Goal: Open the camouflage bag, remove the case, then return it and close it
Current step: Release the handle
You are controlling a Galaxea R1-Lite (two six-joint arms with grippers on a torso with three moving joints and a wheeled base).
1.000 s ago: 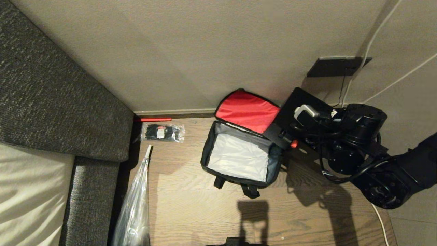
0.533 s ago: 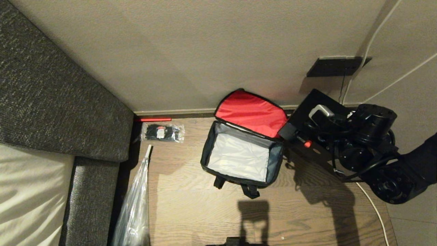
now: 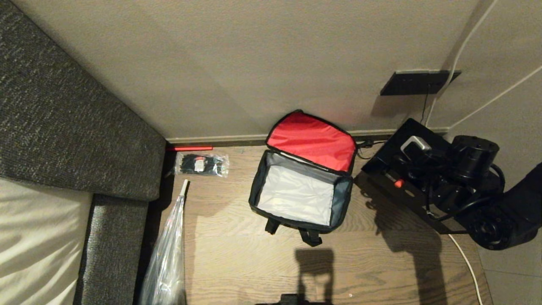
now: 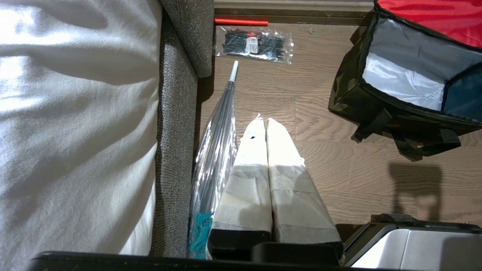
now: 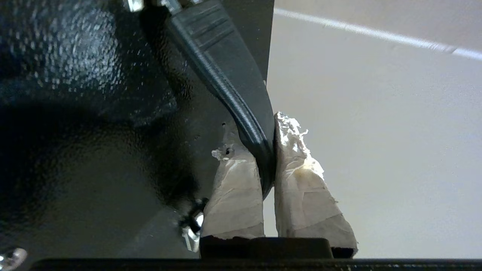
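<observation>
One hard black case (image 3: 394, 169) hung from the right gripper (image 5: 268, 158), just to the right of the camouflage bag (image 3: 300, 192); the jaws were pinched nearly together on its slim handle (image 5: 233, 98) — a sound hold. The case looked rigid, fairly heavy and pebble-skinned, likely to swing. The bag stood open on the wood floor (image 3: 237, 262), its red lid (image 3: 311, 140) against the wall, its pale-lined walls soft — they would probably buckle if nudged. Left of the bag, the left gripper (image 4: 266, 122) hung parked, pressed together and empty.
</observation>
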